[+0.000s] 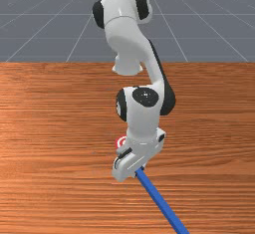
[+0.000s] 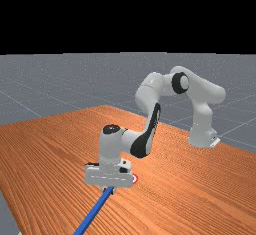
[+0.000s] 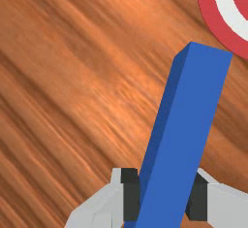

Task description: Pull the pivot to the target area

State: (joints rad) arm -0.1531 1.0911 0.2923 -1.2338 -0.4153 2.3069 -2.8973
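Blue and long, the bar, which I take for the task's pivot, lies aslant: in the front view its far end is under the gripper and its near end runs toward the right, out past the picture's edge. The gripper has it pinched, dark pads against both sides, though the bar sits at a slant between them. That slant is the first worry: a pull could swing the bar around the grip, because so much of its length trails on the near side, and the far end would then drift wide of the target. The red-and-white rings are just beyond the gripper, toward the front view's left, and the bar's far end looks close to their edge in the wrist view, so a small error in direction may carry it past on one side. Whether the bar touches the table at the grip I cannot tell; if it does, pressing down while pulling could make it drag, and the pads might slide along it. A slow pull toward far and left, with the slant corrected gradually, seems safest.
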